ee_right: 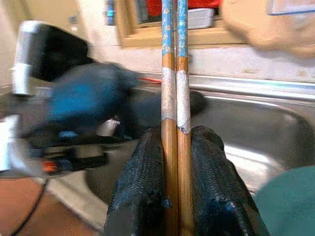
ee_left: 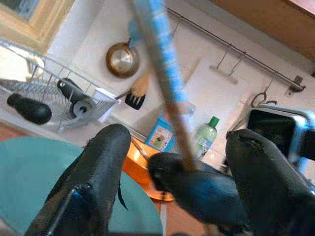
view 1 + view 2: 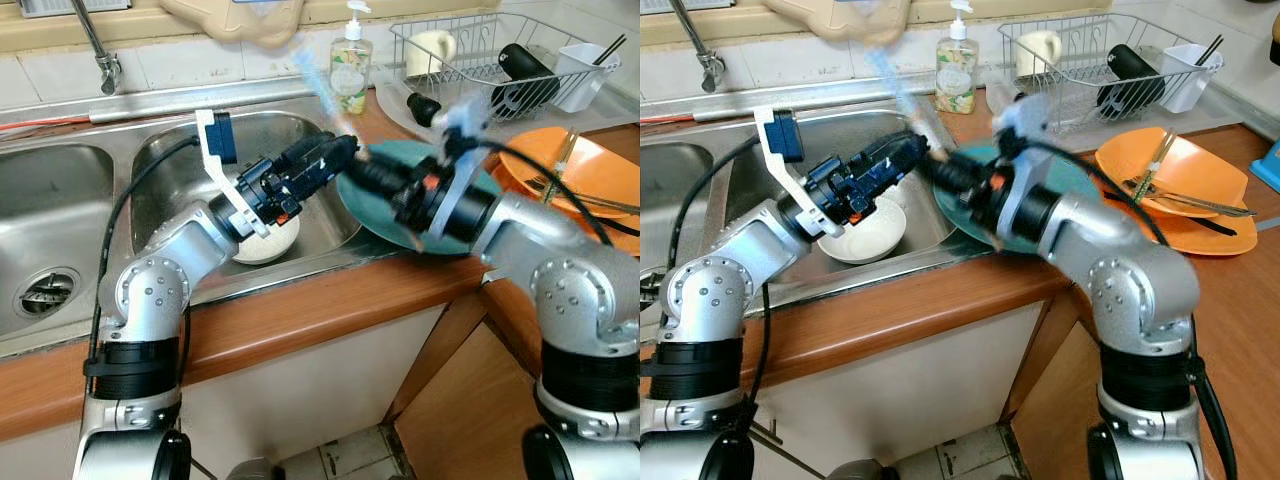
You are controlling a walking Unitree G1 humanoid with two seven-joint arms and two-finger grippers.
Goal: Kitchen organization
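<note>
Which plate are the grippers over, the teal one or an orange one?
The teal plate by the sink; both grippers meet above it. The orange plates sit farther right, holding cutlery.

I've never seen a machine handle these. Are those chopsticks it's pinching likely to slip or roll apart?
Probably stiff and light: the chopsticks look like thin straight wood. The right end effector pinches both side by side between its fingers, so one could perhaps slide or twist against the other. Being slender rods, they'd likely roll if set on the wooden counter.
</note>
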